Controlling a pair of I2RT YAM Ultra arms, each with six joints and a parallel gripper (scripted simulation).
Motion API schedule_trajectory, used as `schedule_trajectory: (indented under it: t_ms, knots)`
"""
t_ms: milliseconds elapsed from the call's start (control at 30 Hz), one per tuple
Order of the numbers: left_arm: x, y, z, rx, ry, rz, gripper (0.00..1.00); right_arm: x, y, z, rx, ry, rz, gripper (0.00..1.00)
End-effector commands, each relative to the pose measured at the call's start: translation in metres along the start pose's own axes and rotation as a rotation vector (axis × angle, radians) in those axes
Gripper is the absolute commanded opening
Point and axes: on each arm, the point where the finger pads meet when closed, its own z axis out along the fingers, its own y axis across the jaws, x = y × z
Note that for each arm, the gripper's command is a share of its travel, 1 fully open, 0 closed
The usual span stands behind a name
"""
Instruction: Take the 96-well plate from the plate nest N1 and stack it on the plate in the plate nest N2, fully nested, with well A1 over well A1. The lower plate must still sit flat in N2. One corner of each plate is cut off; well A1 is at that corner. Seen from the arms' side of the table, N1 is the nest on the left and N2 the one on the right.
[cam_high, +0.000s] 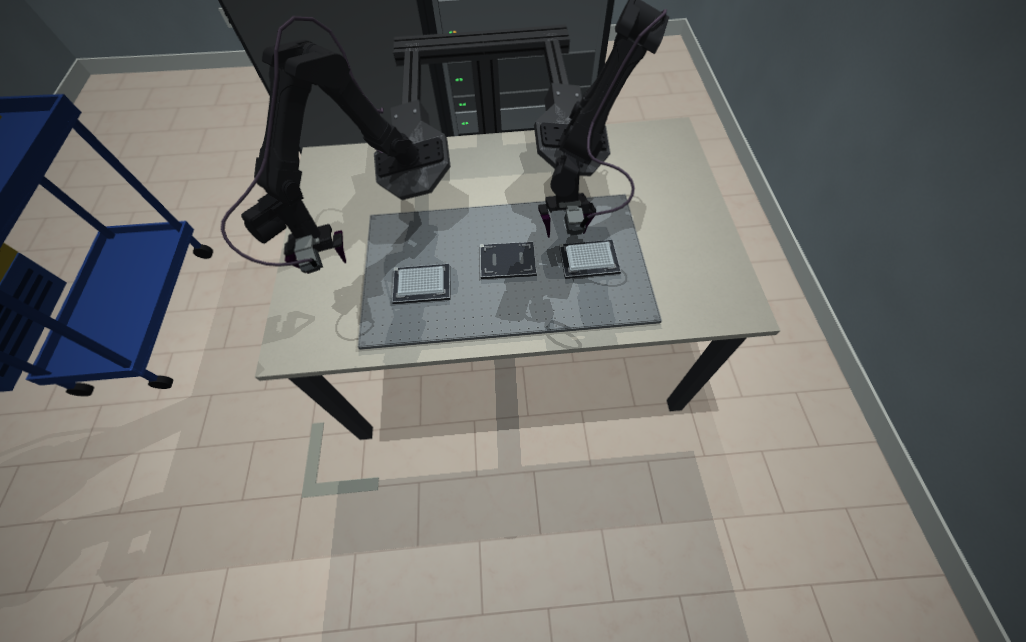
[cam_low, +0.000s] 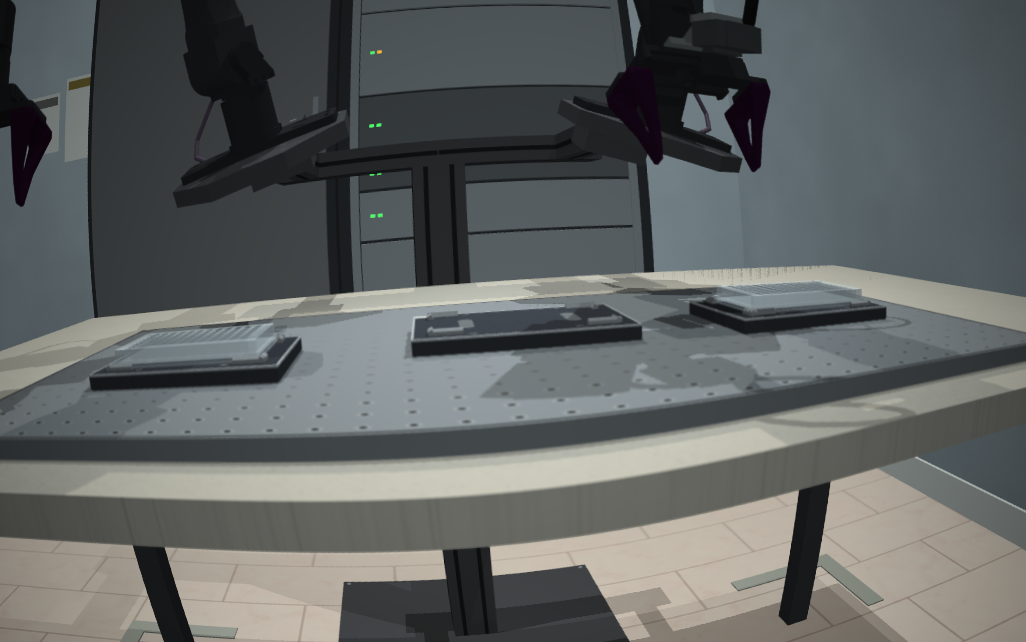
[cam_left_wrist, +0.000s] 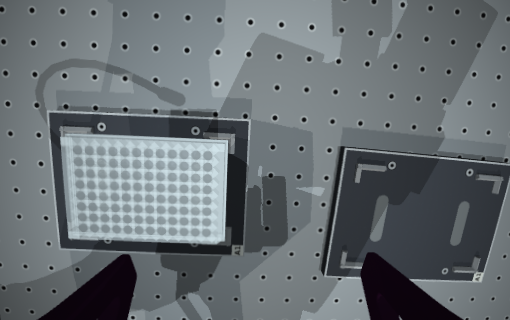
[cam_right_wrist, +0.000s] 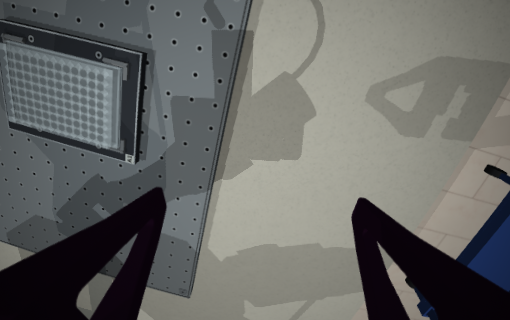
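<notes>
Two clear 96-well plates sit in black nests on the grey perforated board. One plate is at the right in the top view, also in the exterior view, but at the left in the left wrist view. The other plate is at the left, and in the right wrist view. My left gripper hangs open and empty well above the back edge of the right-hand plate. My right gripper is open and empty above the bare table, beside the board's edge.
An empty black nest lies between the two plates. A blue cart stands on the floor off the table's side near my right gripper. A dark rack and the arm bases stand behind the table.
</notes>
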Motion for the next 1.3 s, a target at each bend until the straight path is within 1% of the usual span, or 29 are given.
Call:
schedule_trajectory:
  t_ms: [0,133,267,333,433,633,833,900,967,1100,1267]
  knots:
    - [-0.015,0.01,-0.003,0.04,-0.137,0.01,1.0,-0.028,0.025,-0.001,0.068,-0.003,-0.008,1.0]
    - [-0.001,0.029,-0.002,0.026,-0.161,0.015,1.0,-0.063,0.078,-0.001,0.065,-0.041,-0.094,1.0]
    - [0.01,0.044,-0.001,0.012,-0.177,0.017,1.0,-0.089,0.133,-0.006,0.061,-0.092,-0.172,1.0]
    - [0.01,0.044,-0.001,0.012,-0.177,0.017,1.0,-0.089,0.133,-0.006,0.061,-0.092,-0.172,1.0]
    - [0.017,0.053,0.0,0.002,-0.184,0.017,1.0,-0.105,0.185,-0.014,0.044,-0.149,-0.247,1.0]
    - [0.029,0.066,0.0,-0.015,-0.19,0.014,1.0,-0.115,0.263,-0.037,0.022,-0.257,-0.327,1.0]
    - [0.036,0.073,0.0,-0.027,-0.193,0.012,1.0,-0.106,0.341,-0.068,-0.034,-0.382,-0.403,1.0]
    - [0.036,0.073,0.0,-0.027,-0.193,0.012,1.0,-0.106,0.341,-0.068,-0.034,-0.382,-0.403,1.0]
    - [0.038,0.075,0.0,-0.029,-0.193,0.012,1.0,-0.097,0.374,-0.084,-0.078,-0.433,-0.452,1.0]
    - [0.041,0.077,0.0,-0.034,-0.194,0.011,1.0,-0.078,0.415,-0.108,-0.139,-0.514,-0.492,1.0]
    - [0.043,0.08,0.0,-0.038,-0.195,0.011,1.0,-0.043,0.463,-0.141,-0.244,-0.608,-0.564,1.0]
